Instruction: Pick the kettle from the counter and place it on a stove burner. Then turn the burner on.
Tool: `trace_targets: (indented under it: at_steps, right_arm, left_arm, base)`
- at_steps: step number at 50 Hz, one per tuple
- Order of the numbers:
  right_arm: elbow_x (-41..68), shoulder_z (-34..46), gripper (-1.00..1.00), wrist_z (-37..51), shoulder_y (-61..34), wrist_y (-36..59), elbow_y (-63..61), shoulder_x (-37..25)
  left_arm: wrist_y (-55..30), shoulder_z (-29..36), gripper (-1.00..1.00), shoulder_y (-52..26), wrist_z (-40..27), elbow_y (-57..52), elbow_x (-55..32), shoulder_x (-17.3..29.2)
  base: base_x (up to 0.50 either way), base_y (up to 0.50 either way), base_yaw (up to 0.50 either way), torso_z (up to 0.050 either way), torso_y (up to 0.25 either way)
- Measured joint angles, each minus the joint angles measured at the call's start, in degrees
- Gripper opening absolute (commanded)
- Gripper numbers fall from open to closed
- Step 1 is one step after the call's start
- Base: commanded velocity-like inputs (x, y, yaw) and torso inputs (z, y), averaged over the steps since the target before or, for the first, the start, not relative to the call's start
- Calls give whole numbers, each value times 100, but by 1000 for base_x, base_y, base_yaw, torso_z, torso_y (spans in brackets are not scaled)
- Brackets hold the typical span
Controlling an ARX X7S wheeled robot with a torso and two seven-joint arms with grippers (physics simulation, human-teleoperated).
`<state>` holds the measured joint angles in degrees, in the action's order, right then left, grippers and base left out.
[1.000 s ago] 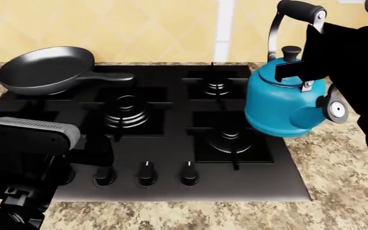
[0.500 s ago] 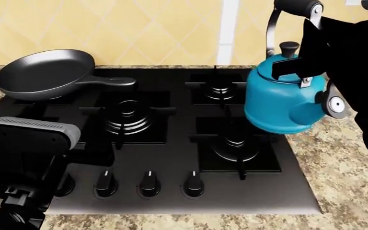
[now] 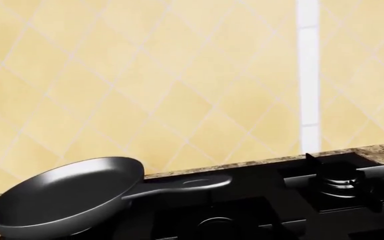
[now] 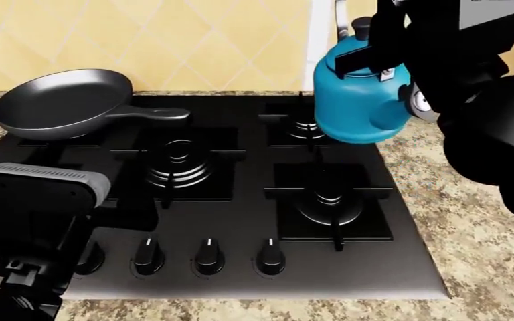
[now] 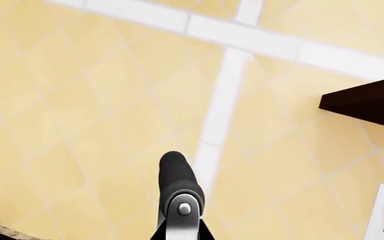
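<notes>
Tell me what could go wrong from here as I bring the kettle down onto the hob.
1. The kettle hangs in the air over the back right burner but looks off-centre toward the right, so it may land half on the grate and tip.
2. The right arm hides the kettle's handle in the head view, and the right wrist view shows only the handle top, so the grip is hard to judge; it might swing or slip.
3. The frying pan occupies the back left burner.

Illumination is bright, even and diffuse across all views; renders are sharp, without blur or edge distortion. Soft highlights lie on the kettle (image 4: 357, 100) body and frying pan (image 4: 61, 103) rim. The black hob (image 4: 239, 200) shows faint sheen.
</notes>
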<state>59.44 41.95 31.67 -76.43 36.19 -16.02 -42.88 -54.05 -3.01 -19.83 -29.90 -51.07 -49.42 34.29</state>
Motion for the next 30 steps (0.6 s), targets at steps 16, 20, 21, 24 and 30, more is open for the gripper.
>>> trace_targets:
  at_steps: [16,20,21,24,30]
  right_arm:
    - [-405,125,-100,-351,235,-601,559,512]
    - [-349,123,-100,-338,286,-610,543,565]
    - [-330,120,-100,-329,298,-605,530,571]
    - [-258,105,-100,-287,334,-581,484,581]
    - [-90,59,-100,-163,387,-500,355,563]
  left_arm:
    - [67,48,100,30,-4,38,24,19]
    - [71,52,100,20,-12,46,7,19]
    - [76,53,100,22,-12,49,5,20]
    - [84,54,100,22,-14,55,-2,24]
    - [83,68,100,-3,-31,65,-26,23]
  base:
    - [0,0,0,1,1]
    - [0,0,0,0,3]
    - [0,0,0,0,0]
    - [0,0,0,0,0]
    - [0,0,0,0,2]
